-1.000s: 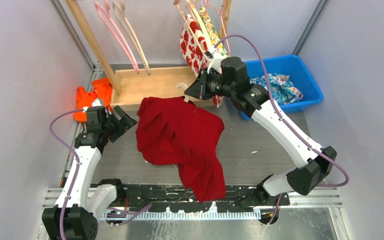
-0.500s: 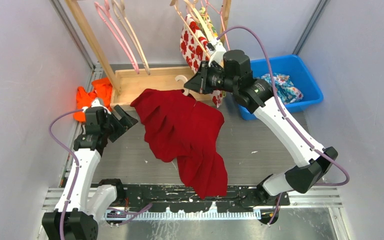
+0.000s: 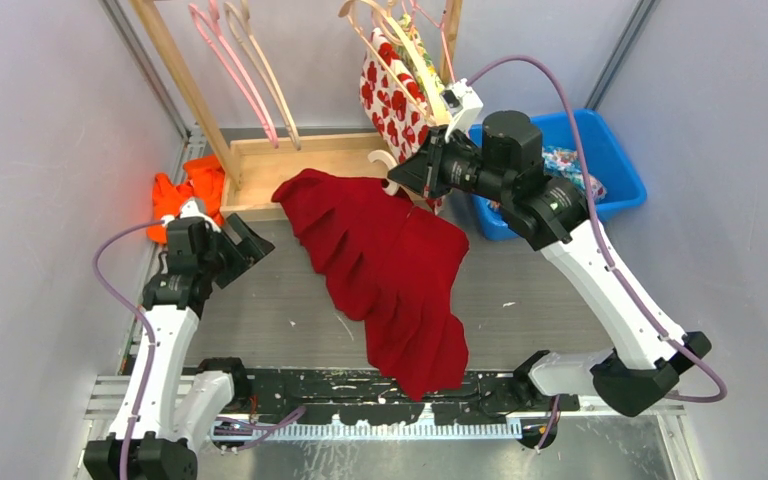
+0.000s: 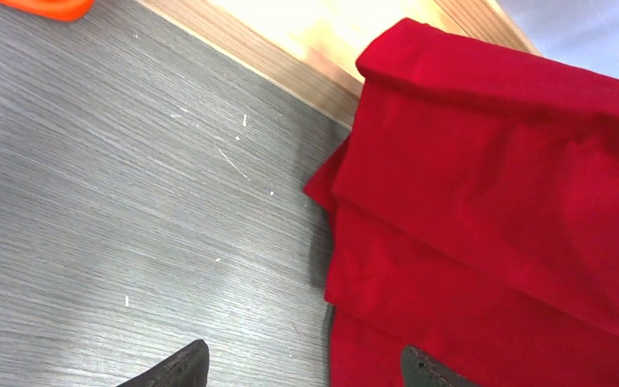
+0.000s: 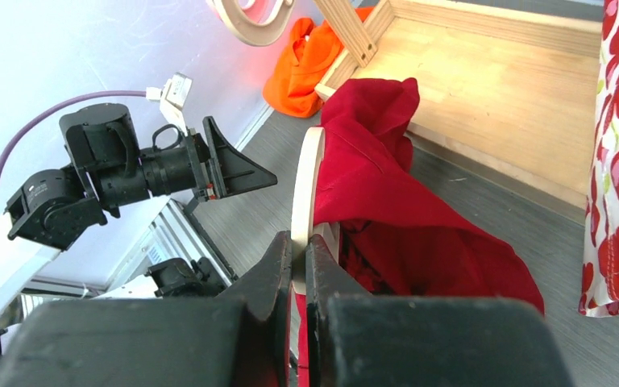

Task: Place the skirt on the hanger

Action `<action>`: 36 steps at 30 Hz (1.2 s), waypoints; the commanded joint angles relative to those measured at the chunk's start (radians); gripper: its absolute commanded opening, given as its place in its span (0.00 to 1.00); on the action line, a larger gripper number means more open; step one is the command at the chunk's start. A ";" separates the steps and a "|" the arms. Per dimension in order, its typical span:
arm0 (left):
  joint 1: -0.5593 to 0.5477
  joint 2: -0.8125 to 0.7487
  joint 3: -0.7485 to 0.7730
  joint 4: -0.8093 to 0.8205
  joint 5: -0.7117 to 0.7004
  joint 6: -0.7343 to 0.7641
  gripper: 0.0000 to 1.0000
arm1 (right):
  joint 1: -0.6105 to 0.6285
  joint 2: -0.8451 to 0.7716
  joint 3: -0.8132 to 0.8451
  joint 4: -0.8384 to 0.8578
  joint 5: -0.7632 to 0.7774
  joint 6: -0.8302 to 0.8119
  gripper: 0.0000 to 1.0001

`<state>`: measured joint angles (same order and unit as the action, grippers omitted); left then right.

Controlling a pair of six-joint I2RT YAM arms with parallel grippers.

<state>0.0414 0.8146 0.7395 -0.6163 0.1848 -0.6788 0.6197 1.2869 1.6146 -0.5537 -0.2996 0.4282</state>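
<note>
Right claw (image 3: 412, 180), upper middle, pinches the hanger (image 5: 307, 173); lift slowly so the skirt (image 3: 390, 270) won't slip. Left claw (image 3: 244, 250) is spread, empty.

Blue bin (image 3: 620, 152), orange cloth (image 3: 185, 185), wooden rack (image 3: 290, 165)

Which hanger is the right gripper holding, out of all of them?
The pale wooden hanger with the red skirt draped on it, pinched in the right gripper. The pink hangers hang bare on the rack.
</note>
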 commanded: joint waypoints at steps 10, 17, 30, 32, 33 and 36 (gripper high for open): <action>0.005 -0.033 0.190 -0.119 0.198 0.051 0.87 | -0.003 -0.020 0.001 0.256 0.029 0.066 0.01; 0.005 -0.121 0.284 -0.250 0.247 0.053 0.87 | -0.002 0.063 -0.021 0.398 0.031 0.181 0.01; 0.005 -0.178 0.294 -0.257 0.323 0.043 0.93 | 0.002 0.237 0.082 0.503 -0.007 0.258 0.01; 0.005 -0.174 0.290 -0.257 0.315 0.056 0.93 | 0.008 0.252 0.110 0.492 -0.004 0.254 0.01; 0.005 -0.172 0.289 -0.261 0.311 0.064 0.93 | 0.010 0.258 0.125 0.483 -0.004 0.251 0.01; 0.005 -0.161 0.277 -0.267 0.305 0.078 0.93 | 0.012 0.256 0.147 0.465 -0.001 0.237 0.01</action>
<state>0.0414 0.6453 0.9985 -0.8917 0.4755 -0.6403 0.6228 1.5856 1.6520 -0.2249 -0.2913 0.6411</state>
